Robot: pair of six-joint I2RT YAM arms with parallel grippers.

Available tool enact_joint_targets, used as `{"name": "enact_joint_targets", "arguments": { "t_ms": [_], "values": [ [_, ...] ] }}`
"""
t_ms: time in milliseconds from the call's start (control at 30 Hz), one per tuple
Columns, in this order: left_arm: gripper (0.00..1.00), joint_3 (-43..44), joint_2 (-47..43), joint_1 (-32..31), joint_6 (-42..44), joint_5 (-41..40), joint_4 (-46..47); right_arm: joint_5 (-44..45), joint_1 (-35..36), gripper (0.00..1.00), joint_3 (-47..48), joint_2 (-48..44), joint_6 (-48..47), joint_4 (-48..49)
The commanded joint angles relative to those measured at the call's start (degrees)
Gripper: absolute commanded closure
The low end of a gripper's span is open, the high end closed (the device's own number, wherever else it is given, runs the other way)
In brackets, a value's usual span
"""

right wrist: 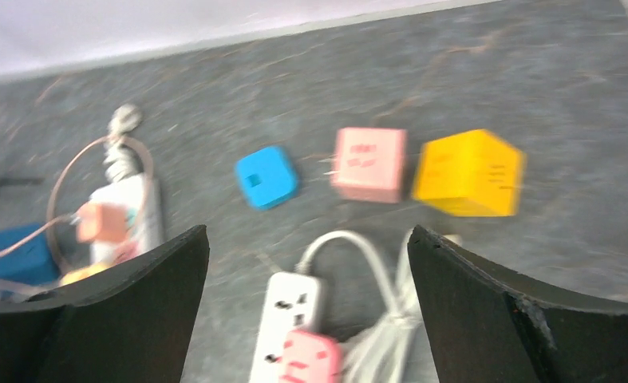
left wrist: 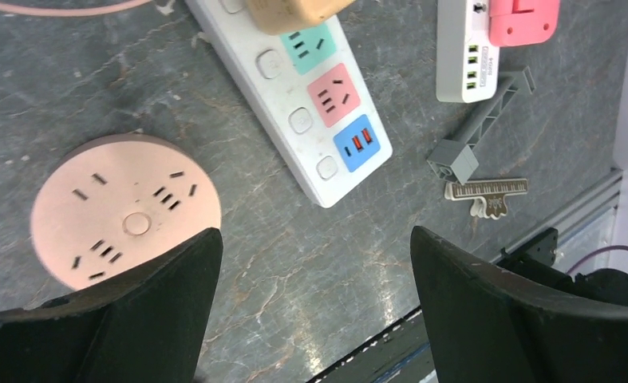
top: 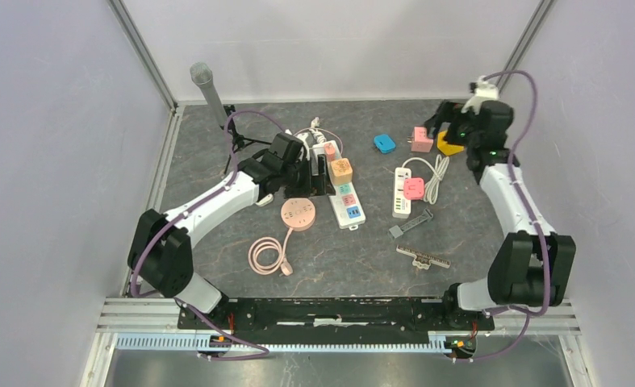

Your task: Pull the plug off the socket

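Observation:
A long white power strip point(top: 347, 203) with coloured sockets lies mid-table, an orange plug point(top: 341, 169) seated in it. A short white strip point(top: 400, 193) to its right carries a pink plug point(top: 414, 189). My left gripper point(top: 320, 176) hovers just left of the orange plug, open and empty. In its wrist view the left gripper point(left wrist: 314, 263) is over bare table, with the long strip point(left wrist: 294, 104) and orange plug point(left wrist: 294, 12) ahead. My right gripper point(top: 447, 129) is raised at the back right, open. In its blurred wrist view the right gripper point(right wrist: 306, 255) frames the short strip point(right wrist: 290, 315) and pink plug point(right wrist: 310, 357).
A round pink socket point(top: 298, 214) with a coiled cord lies left of the long strip. A blue cube point(top: 384, 143), pink cube point(top: 421, 139) and yellow cube point(top: 449, 147) sit at the back. A grey bar point(top: 411, 223), a comb-like ruler point(top: 423, 257) and a microphone stand point(top: 209, 89) are also here.

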Motion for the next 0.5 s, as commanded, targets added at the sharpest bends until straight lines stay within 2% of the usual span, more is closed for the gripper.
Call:
{"name": "enact_joint_targets", "arguments": {
  "t_ms": [0, 200, 467],
  "values": [
    [0.08, -1.8, -4.7, -0.1, -3.8, -6.6, 1.4, 2.6, 9.9, 0.02, -5.1, -3.9, 0.3, 3.4],
    [0.14, -2.6, -6.3, -0.1, -6.8, -14.3, -2.3, 9.8, 24.6, 0.02, -8.2, -3.8, 1.5, 2.3],
    [0.14, -3.3, -6.6, 0.5, -8.4, -16.3, -4.3, 19.2, 39.4, 0.02, -0.4, 7.2, 0.5, -3.2]
  ]
}}
